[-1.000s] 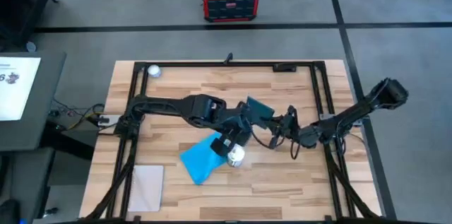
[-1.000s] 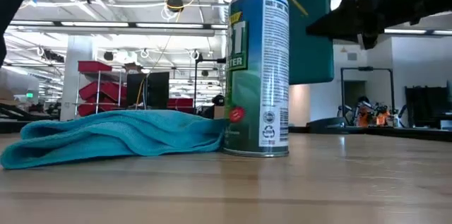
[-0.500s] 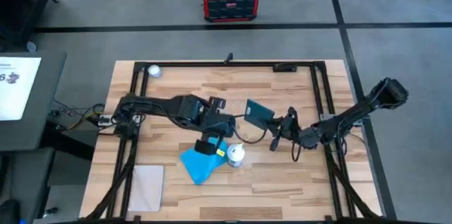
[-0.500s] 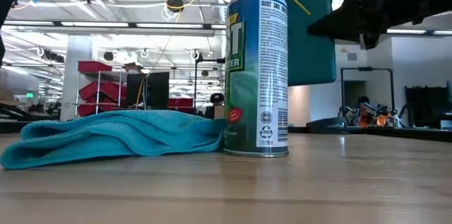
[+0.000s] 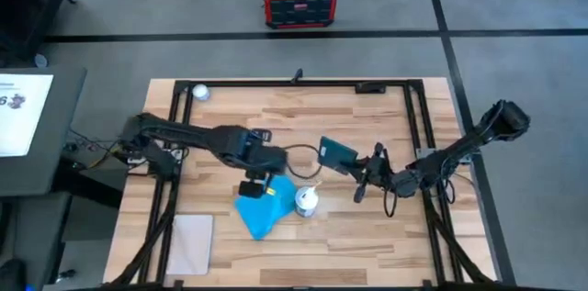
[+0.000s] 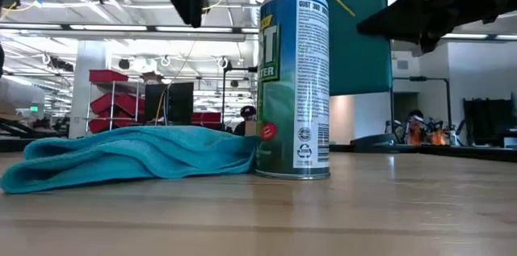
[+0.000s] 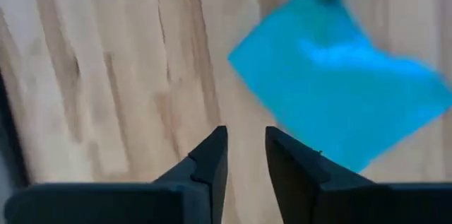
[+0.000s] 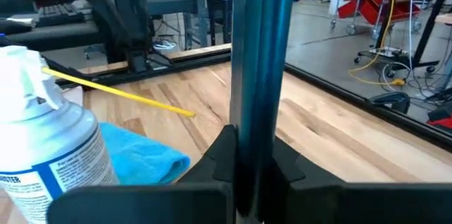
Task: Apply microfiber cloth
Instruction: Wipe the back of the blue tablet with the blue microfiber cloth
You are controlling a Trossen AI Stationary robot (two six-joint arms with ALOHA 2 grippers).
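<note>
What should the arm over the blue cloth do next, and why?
Probably lower the left gripper onto the microfiber cloth and grasp its near edge: its fingers are slightly apart and empty, the cloth lies loose on the table, and the right gripper already holds the tablet up.

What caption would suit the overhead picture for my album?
Left gripper hovers at the blue microfiber cloth beside a spray can, while the right gripper holds a dark tablet above the wooden table.

The spray can (image 6: 296, 78), standing near the middle of the bench beside the microfiber cloth (image 6: 133, 157), bears part of a large white word, "ST", above "TER"; its fine print and small red sticker cannot be read. On a white sheet (image 5: 23, 112) off the bench's left edge, a "6" shows.
</note>
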